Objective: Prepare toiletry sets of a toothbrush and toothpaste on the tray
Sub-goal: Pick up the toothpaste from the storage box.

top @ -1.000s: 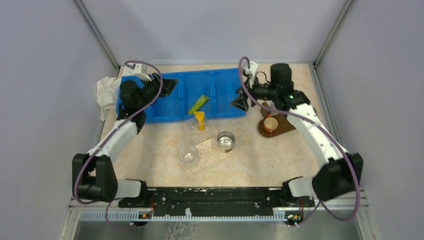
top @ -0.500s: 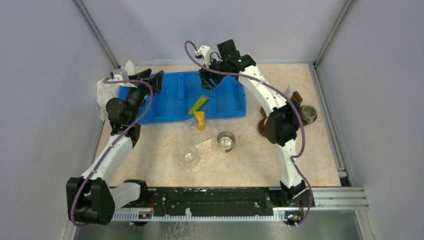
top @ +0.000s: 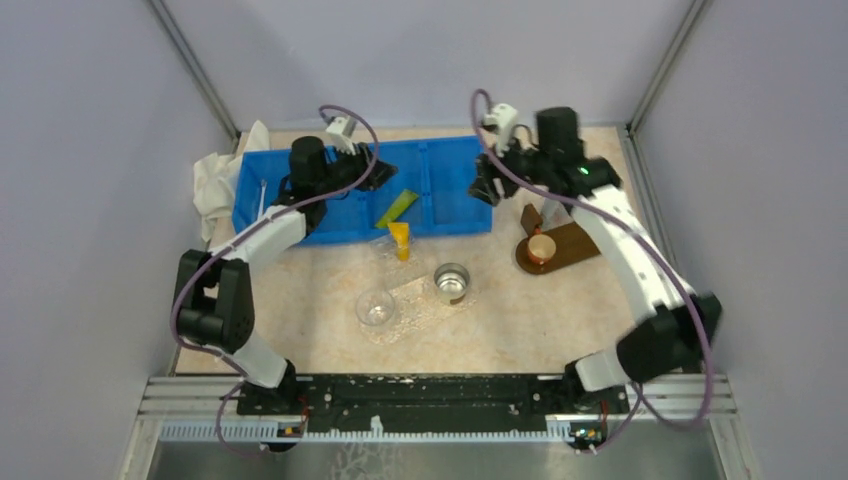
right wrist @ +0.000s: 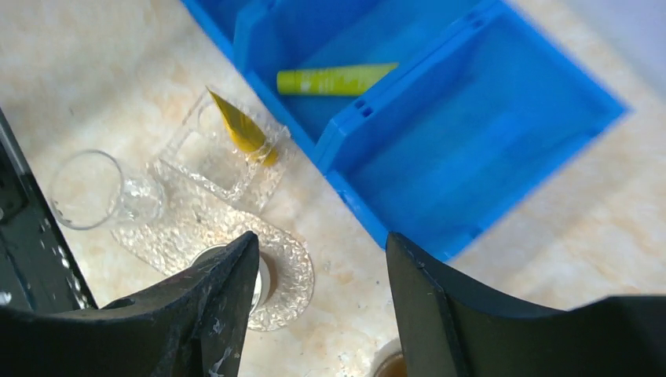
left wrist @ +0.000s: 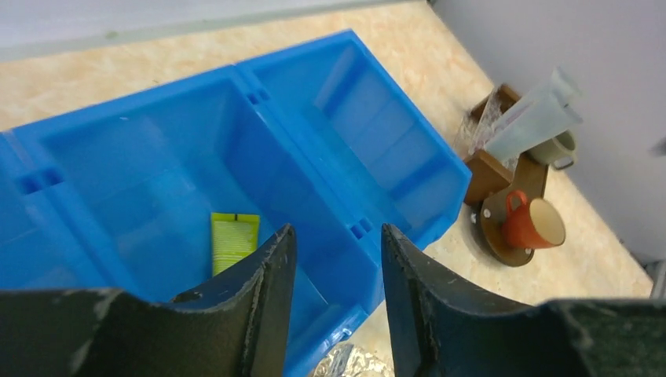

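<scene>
A green toothpaste point(top: 397, 208) tube lies in the middle compartment of the blue bin point(top: 340, 225). A yellow toothpaste point(top: 400, 240) tube stands at the far end of the clear textured tray point(top: 405, 318). A thin white toothbrush point(top: 262, 198) lies in the bin's left compartment. My left gripper point(top: 385, 172) hovers open over the bin's middle, the green tube point(left wrist: 233, 239) showing just left of its empty jaws point(left wrist: 338, 229). My right gripper point(top: 483, 190) hangs open and empty by the bin's right end. Its wrist view shows both tubes, green point(right wrist: 336, 78) and yellow point(right wrist: 239, 126), and the tray point(right wrist: 196, 228).
A clear glass point(top: 376, 308) and a metal cup point(top: 452, 282) stand on the tray. A brown stand point(top: 565, 250) with an orange cup point(top: 541, 248) sits right of the bin. A white cloth point(top: 215, 180) lies at the bin's left end.
My left gripper swung right from the bin's far left corner to over its middle. My right gripper moved from above the bin's middle back to its right end.
</scene>
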Tool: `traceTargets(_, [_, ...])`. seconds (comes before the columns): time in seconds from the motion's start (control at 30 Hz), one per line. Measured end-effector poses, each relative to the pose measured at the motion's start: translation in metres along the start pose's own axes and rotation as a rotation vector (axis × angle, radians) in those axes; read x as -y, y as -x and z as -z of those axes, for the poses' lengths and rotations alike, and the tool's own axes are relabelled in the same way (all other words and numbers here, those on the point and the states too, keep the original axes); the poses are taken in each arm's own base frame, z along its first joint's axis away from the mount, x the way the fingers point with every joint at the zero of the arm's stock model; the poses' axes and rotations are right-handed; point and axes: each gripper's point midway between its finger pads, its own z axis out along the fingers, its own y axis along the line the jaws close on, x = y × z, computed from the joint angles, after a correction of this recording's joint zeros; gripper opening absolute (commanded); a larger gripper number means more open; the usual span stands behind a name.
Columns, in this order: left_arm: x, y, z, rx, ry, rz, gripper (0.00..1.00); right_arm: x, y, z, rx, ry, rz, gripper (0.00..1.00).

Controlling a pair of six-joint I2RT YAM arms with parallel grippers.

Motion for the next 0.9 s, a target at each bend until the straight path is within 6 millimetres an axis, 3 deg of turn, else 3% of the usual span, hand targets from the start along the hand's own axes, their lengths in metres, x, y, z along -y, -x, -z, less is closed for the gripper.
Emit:
traceTargets(0.13, [0.002,-0.027,-0.033,-0.130,0.027,-0.012,0.55,0.000,0.019,0.094,0.277,-0.113,0.000,0.59])
traceTargets(0.2, [-0.007,-0.044,-0.047,-0.201,0.061,-0.017,0.57,-0.005,0.021,0.120,0.372,-0.141,0.013,0.59])
traceTargets(0.33, [-0.031,-0.081,-0.070,-0.357,0.153,-0.030,0.59,-0.027,0.018,0.120,0.428,-0.052,0.023,0.59])
traceTargets(0.47, [-0.055,-0.110,-0.068,-0.492,0.252,-0.038,0.61,-0.032,-0.002,0.103,0.394,0.013,-0.039,0.59])
traceTargets(0.67, [-0.056,-0.126,-0.061,-0.595,0.274,-0.054,0.68,-0.040,0.001,0.105,0.415,0.052,-0.030,0.59])
traceTargets(0.9, [-0.061,-0.154,-0.060,-0.693,0.287,-0.069,0.64,-0.045,0.005,0.108,0.429,0.067,-0.018,0.59])
